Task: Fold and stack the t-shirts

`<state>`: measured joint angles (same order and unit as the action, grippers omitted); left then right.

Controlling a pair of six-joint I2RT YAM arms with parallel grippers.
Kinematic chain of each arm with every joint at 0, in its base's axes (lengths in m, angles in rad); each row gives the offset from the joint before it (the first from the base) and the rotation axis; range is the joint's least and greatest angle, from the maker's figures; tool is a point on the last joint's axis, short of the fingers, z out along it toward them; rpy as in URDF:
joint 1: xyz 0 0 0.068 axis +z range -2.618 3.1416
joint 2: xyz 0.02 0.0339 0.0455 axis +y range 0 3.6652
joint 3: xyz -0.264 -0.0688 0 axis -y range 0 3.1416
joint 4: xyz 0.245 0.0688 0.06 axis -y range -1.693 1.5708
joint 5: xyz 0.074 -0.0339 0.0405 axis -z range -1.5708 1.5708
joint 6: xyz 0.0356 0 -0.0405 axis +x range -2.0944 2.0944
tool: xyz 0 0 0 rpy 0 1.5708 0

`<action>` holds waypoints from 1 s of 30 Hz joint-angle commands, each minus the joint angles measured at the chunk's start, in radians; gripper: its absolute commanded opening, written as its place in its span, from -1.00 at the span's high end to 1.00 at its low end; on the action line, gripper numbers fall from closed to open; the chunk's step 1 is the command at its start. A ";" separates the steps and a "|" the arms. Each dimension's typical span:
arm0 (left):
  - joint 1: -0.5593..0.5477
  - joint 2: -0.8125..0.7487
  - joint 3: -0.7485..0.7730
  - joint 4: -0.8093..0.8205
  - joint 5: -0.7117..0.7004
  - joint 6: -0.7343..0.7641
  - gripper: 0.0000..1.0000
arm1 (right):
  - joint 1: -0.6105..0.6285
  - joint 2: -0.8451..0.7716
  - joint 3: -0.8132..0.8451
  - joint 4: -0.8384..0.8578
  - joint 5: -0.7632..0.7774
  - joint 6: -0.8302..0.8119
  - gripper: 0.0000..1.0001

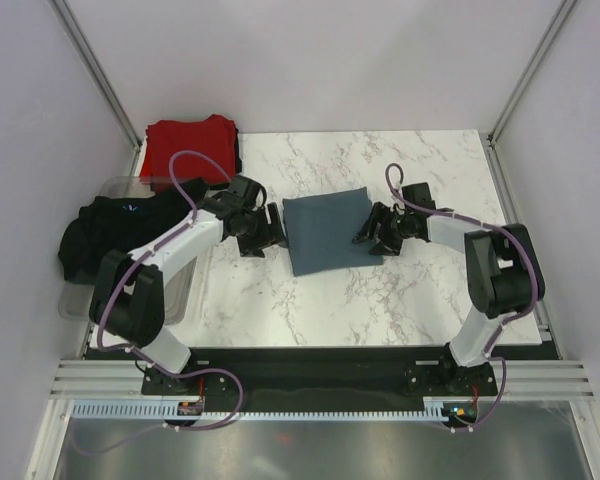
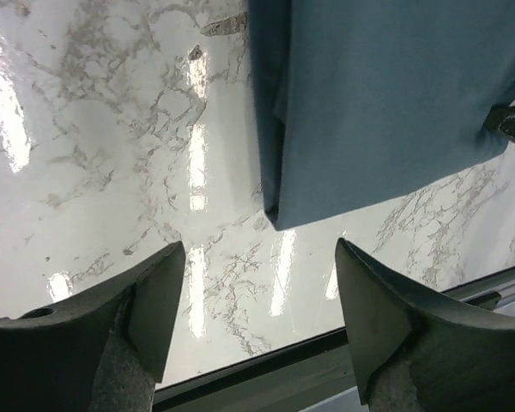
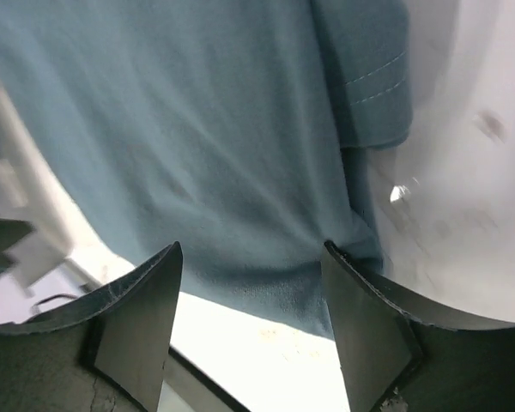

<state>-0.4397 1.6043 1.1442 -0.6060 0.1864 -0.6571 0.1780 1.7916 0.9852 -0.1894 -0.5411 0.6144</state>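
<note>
A slate blue-grey t-shirt (image 1: 327, 230) lies folded into a rectangle on the marble table (image 1: 380, 300). It also shows in the left wrist view (image 2: 386, 94) and the right wrist view (image 3: 197, 129). My left gripper (image 1: 272, 232) is open and empty just left of its left edge, as the left wrist view (image 2: 257, 309) shows. My right gripper (image 1: 372, 231) is open at its right edge, over the hem in the right wrist view (image 3: 251, 296), holding nothing. A red t-shirt (image 1: 190, 145) lies folded at the back left. A black t-shirt (image 1: 115, 230) lies crumpled on the left.
A clear grey plastic tray (image 1: 120, 185) stands at the table's left edge, under the black t-shirt. Aluminium frame posts and pale walls enclose the table. The table's near edge (image 2: 266, 365) runs well in front of my left fingers (image 2: 154, 300).
</note>
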 commanded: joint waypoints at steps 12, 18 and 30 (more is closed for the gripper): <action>0.009 -0.014 -0.116 0.595 0.038 0.178 -0.68 | 0.058 -0.175 0.408 -0.393 0.325 -0.176 -0.76; 0.056 0.172 -0.060 0.725 0.119 0.163 -0.69 | 0.145 -0.369 0.287 -0.380 0.317 -0.142 -0.79; 0.062 0.428 0.081 0.755 0.149 0.152 -0.49 | 0.212 -0.523 0.161 -0.401 0.285 -0.100 -0.82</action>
<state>-0.3763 1.9972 1.2076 0.0940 0.2985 -0.5282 0.3904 1.2922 1.1553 -0.5770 -0.2493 0.5053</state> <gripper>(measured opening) 0.775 0.906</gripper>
